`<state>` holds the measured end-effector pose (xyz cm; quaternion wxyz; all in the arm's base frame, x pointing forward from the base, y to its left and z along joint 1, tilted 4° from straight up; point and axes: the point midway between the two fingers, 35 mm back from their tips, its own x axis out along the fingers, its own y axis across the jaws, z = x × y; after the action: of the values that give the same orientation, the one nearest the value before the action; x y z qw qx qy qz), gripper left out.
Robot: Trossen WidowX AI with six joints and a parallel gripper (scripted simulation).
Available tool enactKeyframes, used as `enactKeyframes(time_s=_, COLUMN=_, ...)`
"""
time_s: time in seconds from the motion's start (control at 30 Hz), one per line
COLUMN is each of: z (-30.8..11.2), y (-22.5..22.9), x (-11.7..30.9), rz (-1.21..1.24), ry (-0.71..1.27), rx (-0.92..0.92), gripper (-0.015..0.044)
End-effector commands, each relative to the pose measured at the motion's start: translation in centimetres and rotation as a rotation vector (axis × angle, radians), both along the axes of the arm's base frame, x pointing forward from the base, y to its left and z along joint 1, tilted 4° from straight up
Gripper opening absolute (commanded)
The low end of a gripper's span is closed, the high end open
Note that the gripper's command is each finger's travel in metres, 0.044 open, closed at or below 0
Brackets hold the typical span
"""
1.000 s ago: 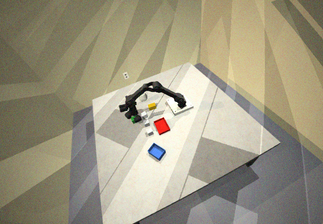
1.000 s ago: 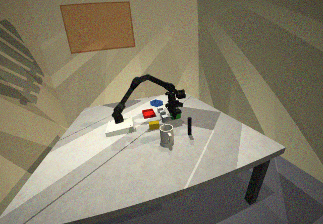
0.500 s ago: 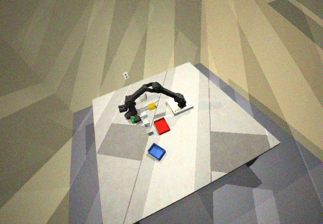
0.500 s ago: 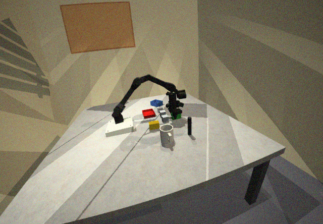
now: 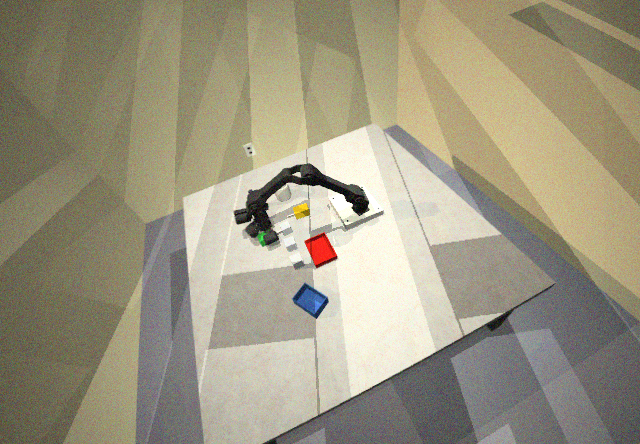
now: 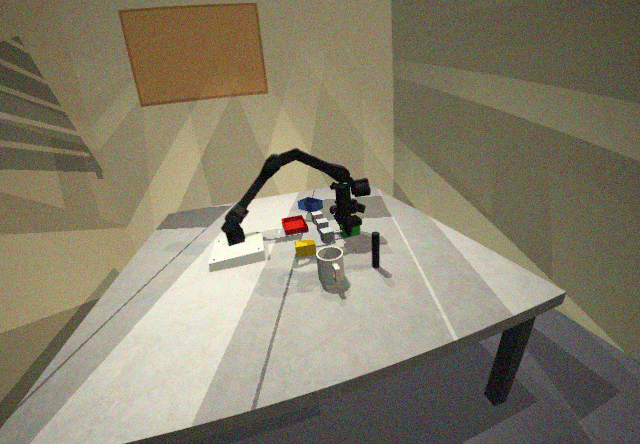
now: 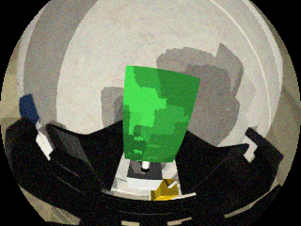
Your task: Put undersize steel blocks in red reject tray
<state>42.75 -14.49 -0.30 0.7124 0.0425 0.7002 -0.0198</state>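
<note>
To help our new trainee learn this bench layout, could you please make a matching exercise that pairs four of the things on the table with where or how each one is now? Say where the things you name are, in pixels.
Things
1. Green gauge [image 5: 262,238] [image 6: 352,230] [image 7: 157,113]
2. Red tray [image 5: 321,250] [image 6: 294,225]
3. Yellow block [image 5: 301,210] [image 6: 305,248]
4. Black cylinder [image 6: 375,249]

Places or states
A. Standing upright, beside the mug [image 5: 282,193] [image 6: 330,268]
B. Between the gripper's [image 5: 262,237] [image 6: 351,228] [image 7: 150,137] fingers
C. Between the white base plate [image 5: 373,214] [image 6: 217,265] and the row of steel blocks, with nothing in it
D. On the table, between the base plate and the mug

Pairs: 1-B, 2-C, 3-D, 4-A
</note>
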Motion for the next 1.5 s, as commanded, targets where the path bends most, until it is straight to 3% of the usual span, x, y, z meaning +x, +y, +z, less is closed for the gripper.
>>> enactKeyframes(time_s=0.0, z=0.6, y=-0.1, x=0.5, rz=-0.006, ry=-0.017, rx=-0.003, gripper=0.0000)
enactKeyframes(time_s=1.47, z=0.7, y=-0.1, x=1.9, rz=-0.006, ry=-0.020, rx=-0.003, gripper=0.0000)
